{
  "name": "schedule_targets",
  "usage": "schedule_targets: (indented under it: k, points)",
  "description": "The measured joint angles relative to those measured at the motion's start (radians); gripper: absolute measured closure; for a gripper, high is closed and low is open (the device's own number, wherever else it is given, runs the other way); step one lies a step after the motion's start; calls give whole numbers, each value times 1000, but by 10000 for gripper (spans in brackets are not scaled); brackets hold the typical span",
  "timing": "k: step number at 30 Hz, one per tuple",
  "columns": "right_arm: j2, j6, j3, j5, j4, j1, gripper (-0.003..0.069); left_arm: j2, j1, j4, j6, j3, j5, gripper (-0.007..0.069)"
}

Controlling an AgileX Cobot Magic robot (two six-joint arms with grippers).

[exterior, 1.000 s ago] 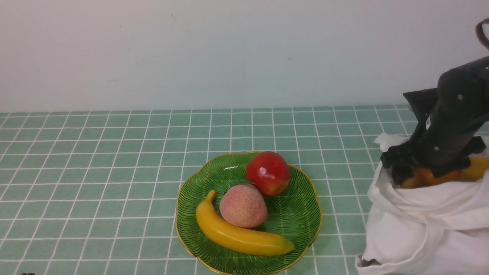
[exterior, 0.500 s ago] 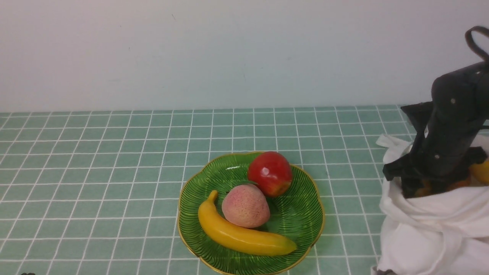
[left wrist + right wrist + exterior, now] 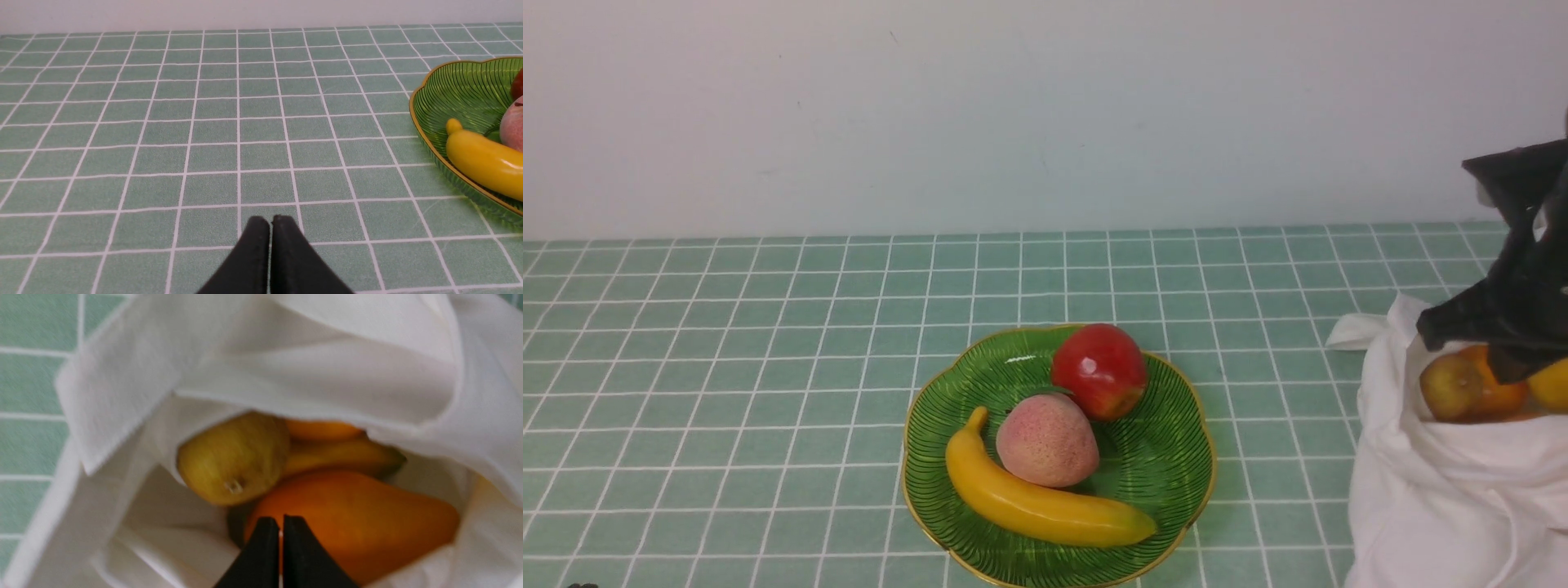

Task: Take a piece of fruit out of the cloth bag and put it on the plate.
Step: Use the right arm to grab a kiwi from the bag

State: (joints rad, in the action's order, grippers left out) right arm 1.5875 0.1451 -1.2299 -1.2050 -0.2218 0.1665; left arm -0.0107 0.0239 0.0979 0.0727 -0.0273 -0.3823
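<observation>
Since a second earlier, the right arm had lifted out of the mouth of the cloth bag (image 3: 1421, 490) and swung toward the right edge of the front view; the bag itself had slid rightward with it, so that less of it showed. The right gripper (image 3: 281, 522), spread inside the bag a second before, had its jaws pressed flat together with nothing between them (it had come away empty). With the arm raised, the fruit it had covered showed again; the kiwi (image 3: 233, 457) lay in the bag's opening on the side nearer the plate, touching an orange fruit (image 3: 351, 514) beside it.

In the right wrist view the shut tips hung over the orange fruit, not over the kiwi, which sat just beside them; a fold of the bag's white rim overhung the far side of both fruits, and a yellowish fruit (image 3: 343, 455) was wedged between them and that fold. The green plate (image 3: 1168, 457) had barely moved; it carried a red apple (image 3: 1099, 369), a pink peach (image 3: 1047, 439) and a banana (image 3: 1037, 506), the peach touching the banana. The left gripper (image 3: 271, 222) was closed and empty over the checked green tablecloth (image 3: 727, 367), well apart from the bag, with the plate's rim off to one side.
</observation>
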Motion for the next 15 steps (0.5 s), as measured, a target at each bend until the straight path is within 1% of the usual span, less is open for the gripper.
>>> schedule_targets:
  k: [4,6,8,10,11,13,15]
  points:
    - [-8,1,1,-17,-19,0,671,0,0,0,0,0,0,632]
    - [-8,1,1,-12,-2,0,671,0,0,0,0,0,0,632]
    - [-8,-16,1,11,55,0,656,0,0,0,0,0,0,632]
    - [-5,-61,1,34,109,0,620,0,0,0,0,0,0,632]
    - [-5,-66,1,36,114,0,609,0,0,0,0,0,0,632]
    - [7,-107,1,51,147,0,552,0,0,0,0,0,0,632]
    - [26,-126,1,54,148,0,480,0,0,0,0,0,0,632]
